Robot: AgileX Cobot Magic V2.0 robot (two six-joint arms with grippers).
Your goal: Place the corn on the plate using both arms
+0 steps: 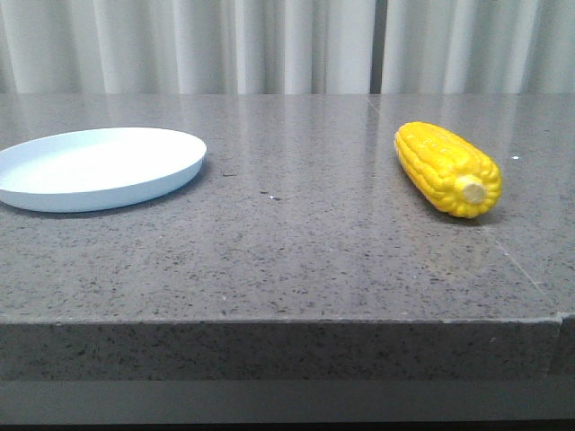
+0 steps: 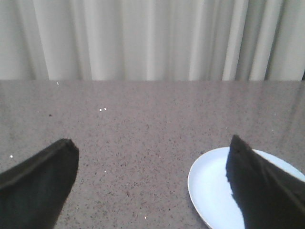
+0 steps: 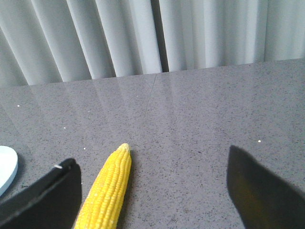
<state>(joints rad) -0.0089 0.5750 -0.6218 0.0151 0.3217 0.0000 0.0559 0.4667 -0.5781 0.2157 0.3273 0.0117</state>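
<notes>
Grey speckled stone table (image 1: 296, 260), polished and faintly reflective, with a thick square front edge and a thin seam running across its right part. Pale pleated curtain (image 1: 269, 45) hanging behind along the far edge, with one darker vertical gap right of centre. A few tiny white specks scattered on the stone.

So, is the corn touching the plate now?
Apart. The front view shows the corn lying on the right of the table and the plate on the left, with a wide stretch of bare stone between them.
</notes>
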